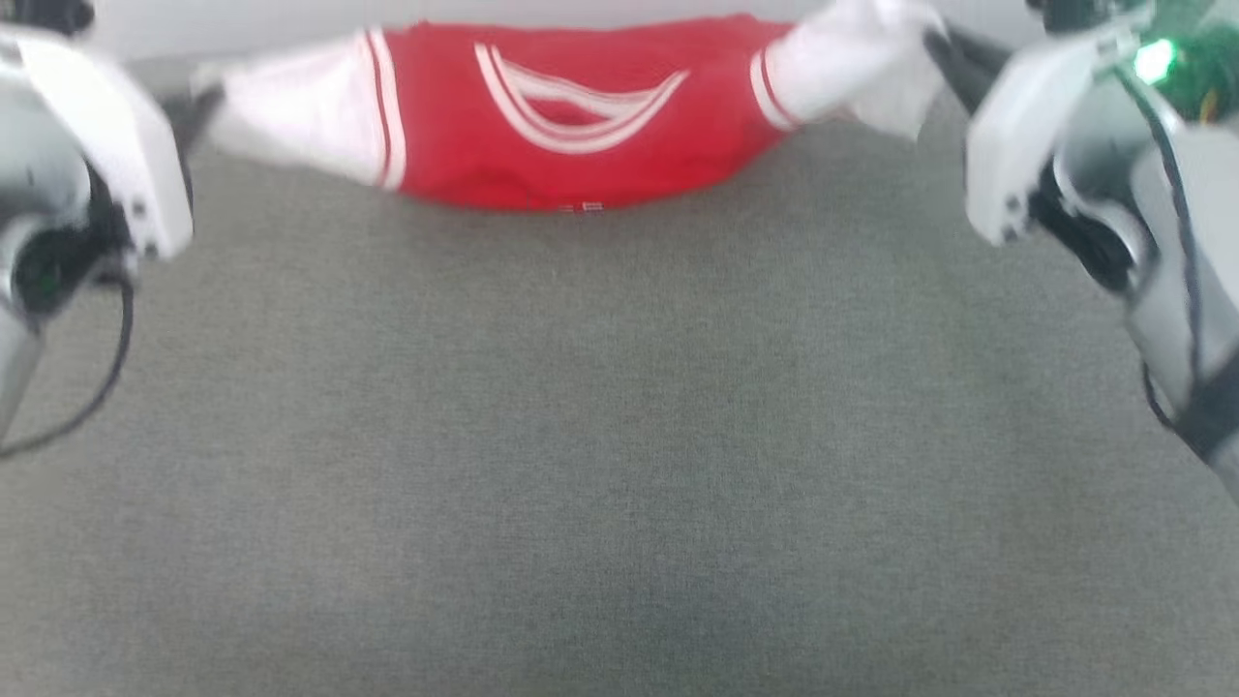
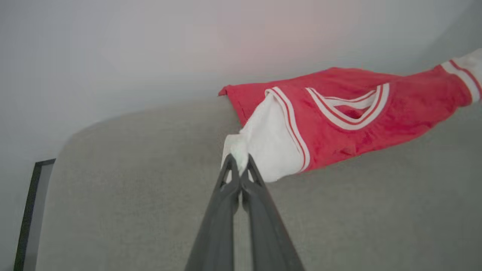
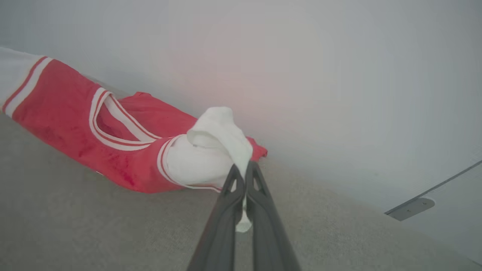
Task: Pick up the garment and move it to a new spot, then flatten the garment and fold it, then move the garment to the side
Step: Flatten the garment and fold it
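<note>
The garment (image 1: 581, 126) is a red jersey with white sleeves and striped trim, stretched wide at the far edge of the grey surface (image 1: 619, 436). My left gripper (image 2: 240, 162) is shut on the end of one white sleeve (image 2: 263, 146). My right gripper (image 3: 243, 169) is shut on the other white sleeve (image 3: 218, 143), which bunches over its tips. In the head view the left gripper (image 1: 198, 106) is at the upper left and the right gripper (image 1: 944, 53) at the upper right. The red body (image 2: 357, 109) sags between them, its lower part touching the surface.
A pale wall (image 1: 242, 24) rises just behind the garment. The grey fabric surface spreads wide in front. A dark frame edge (image 2: 28, 210) stands beyond the surface's left side. A metal plate (image 3: 410, 209) sits low on the wall at right.
</note>
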{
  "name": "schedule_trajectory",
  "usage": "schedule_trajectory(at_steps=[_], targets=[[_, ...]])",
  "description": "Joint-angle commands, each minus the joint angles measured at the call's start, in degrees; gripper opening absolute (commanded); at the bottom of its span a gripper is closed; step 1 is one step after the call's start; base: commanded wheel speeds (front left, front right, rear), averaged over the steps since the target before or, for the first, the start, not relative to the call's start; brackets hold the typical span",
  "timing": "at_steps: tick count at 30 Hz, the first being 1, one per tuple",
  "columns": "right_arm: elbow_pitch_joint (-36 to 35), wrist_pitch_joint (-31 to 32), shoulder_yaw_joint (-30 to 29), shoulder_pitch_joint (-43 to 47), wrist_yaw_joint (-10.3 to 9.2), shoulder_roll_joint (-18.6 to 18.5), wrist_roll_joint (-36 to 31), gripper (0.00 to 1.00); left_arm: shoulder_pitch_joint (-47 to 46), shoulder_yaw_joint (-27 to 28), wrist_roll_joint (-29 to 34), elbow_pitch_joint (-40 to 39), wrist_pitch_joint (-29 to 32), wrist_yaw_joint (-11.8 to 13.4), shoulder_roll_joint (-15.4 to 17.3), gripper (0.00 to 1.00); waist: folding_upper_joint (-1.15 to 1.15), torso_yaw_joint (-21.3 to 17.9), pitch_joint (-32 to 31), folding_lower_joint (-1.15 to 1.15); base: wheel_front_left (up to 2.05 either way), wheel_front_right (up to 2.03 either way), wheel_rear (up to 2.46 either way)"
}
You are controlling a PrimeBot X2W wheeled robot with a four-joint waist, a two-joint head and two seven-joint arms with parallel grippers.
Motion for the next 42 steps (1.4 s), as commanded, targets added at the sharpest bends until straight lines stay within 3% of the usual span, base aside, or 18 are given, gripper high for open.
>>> schedule_trajectory(at_steps=[1, 6, 10, 16, 23, 27, 33, 42], targets=[[-2.43, 1.29, 0.57, 2.26, -0.02, -1.64, 1.17, 0.0, 1.77, -0.08, -0.71, -1.5, 1.04, 0.07, 0.86, 0.0, 0.0, 0.3, -1.42, 0.0, 0.0, 0.0, 0.0], [-14.99, 7.29, 0.53, 12.36, -0.02, -8.91, 6.51, 0.0, 11.76, -1.03, -4.15, -13.36, 5.84, 3.44, 7.16, 0.0, 0.0, 0.11, -3.73, 0.0, 0.0, 0.0, 0.0], [-23.08, 11.23, -1.69, 20.76, -0.02, -13.08, 9.08, 0.0, 20.5, -1.67, -6.77, -25.11, 7.68, 8.5, 13.08, 0.0, 0.0, -0.19, -4.98, 0.0, 0.0, 0.0, 0.0], [-32.38, 16.79, -6.03, 32.89, -0.02, -16.61, 11.0, 0.0, 32.22, -2.97, -11.0, -39.62, 8.3, 15.47, 20.68, 0.0, 0.0, -0.73, -5.76, 0.0, 0.0, 0.0, 0.0], [-40.56, 23.65, -9.51, 45.67, -0.02, -19.56, 13.03, 0.0, 41.91, -6.05, -14.8, -48.82, 9.84, 19.98, 26.88, 0.0, 0.0, -1.03, -6.21, 0.0, 0.0, 0.0, 0.0], [-44.1, 27.44, -12.07, 51.79, -0.02, -20.89, 14.06, 0.0, 45.59, -7.38, -16.21, -50.87, 9.75, 21.97, 28.91, 0.0, 0.0, -1.23, -6.06, 0.0, 0.0, 0.0, 0.0], [-47.15, 31.58, -16.4, 58.62, -0.02, -20.16, 14.42, 0.0, 48.04, -7.55, -18.3, -51.01, 8.89, 24.29, 29.13, 0.0, 0.0, -1.28, -5.66, 0.0, 0.0, 0.0, 0.0], [-47.38, 34.81, -23.77, 64.07, -0.02, -12.84, 7.96, 0.0, 48.21, -7.14, -17.92, -49.99, 5.93, 24.35, 26.58, 0.0, 0.0, -1.45, -4.24, 0.0, 0.0, 0.0, 0.0]])
